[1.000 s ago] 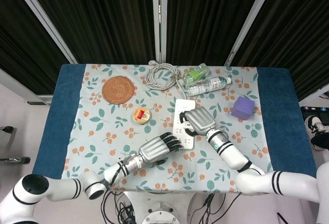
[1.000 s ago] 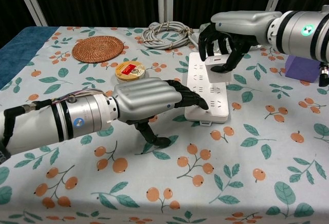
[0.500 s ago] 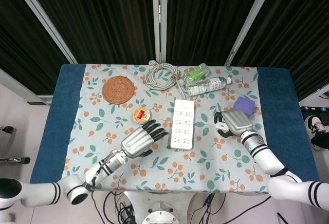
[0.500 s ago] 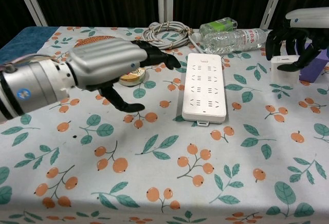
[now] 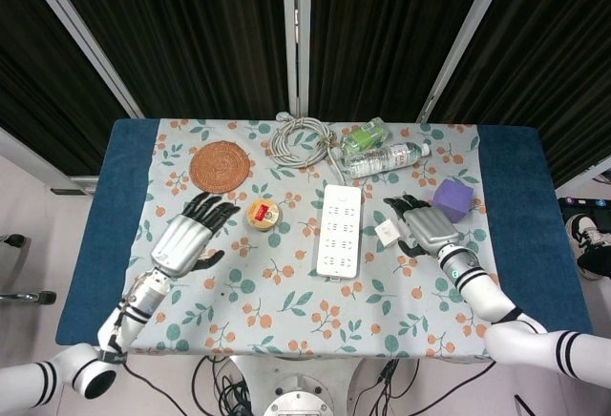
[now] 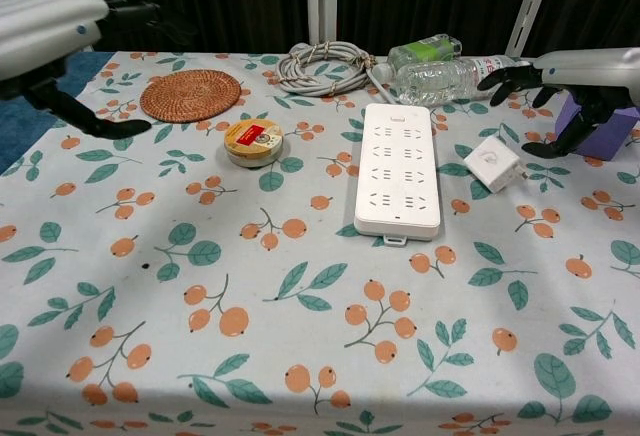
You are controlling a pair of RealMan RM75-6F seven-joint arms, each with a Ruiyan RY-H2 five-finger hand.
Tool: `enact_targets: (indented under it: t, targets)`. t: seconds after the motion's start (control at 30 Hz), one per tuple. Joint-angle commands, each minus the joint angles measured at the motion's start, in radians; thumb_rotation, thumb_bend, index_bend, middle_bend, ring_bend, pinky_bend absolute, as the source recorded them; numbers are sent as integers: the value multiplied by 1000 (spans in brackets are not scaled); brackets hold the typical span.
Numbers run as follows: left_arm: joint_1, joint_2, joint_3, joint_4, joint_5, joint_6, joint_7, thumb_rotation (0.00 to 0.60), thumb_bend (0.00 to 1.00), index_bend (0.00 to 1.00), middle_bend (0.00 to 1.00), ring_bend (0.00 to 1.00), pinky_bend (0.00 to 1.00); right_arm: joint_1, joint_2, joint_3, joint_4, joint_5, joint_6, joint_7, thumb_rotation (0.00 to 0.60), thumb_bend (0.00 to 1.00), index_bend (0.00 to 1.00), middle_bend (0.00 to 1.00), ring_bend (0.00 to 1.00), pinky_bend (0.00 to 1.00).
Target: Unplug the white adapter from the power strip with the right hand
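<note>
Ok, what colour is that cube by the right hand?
Purple; the cube shows best in the head view.

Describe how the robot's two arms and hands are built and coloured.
Both hands, left and right, have silver-grey metallic backs and black fingers. Each wrist is a silver cylinder with black bands; the right one shows a small green mark in the head view. The arms are glossy white rounded segments with black rings at the joints. Some loose cables show along the left one.

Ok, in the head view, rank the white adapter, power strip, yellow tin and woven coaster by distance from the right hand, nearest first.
From the right hand:
1. White adapter, on the cloth right beside the fingers, on their left.
2. Power strip, further left, at table centre.
3. Yellow tin, left of the strip.
4. Woven coaster, far left and toward the back.
</note>
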Motion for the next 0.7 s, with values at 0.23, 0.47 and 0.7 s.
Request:
enact_targets:
  t: [0.23, 0.47, 0.7]
  targets:
    - [183, 139, -5, 8, -108, 145, -132, 600, 242, 130, 165, 105, 99, -267, 147, -51, -134, -301, 424, 113, 600, 327, 0, 122, 0, 121]
    - [320, 200, 6, 10, -180, 228, -189, 600, 238, 131, 164, 105, 84, -490, 177, -127, -71, -445, 701, 228, 600, 327, 0, 117, 0, 112]
    - [428, 203, 34, -29, -159, 328, -162, 600, 236, 130, 163, 105, 75, -623, 144, -161, -17, -512, 824, 288, 600, 327, 0, 116, 0, 105]
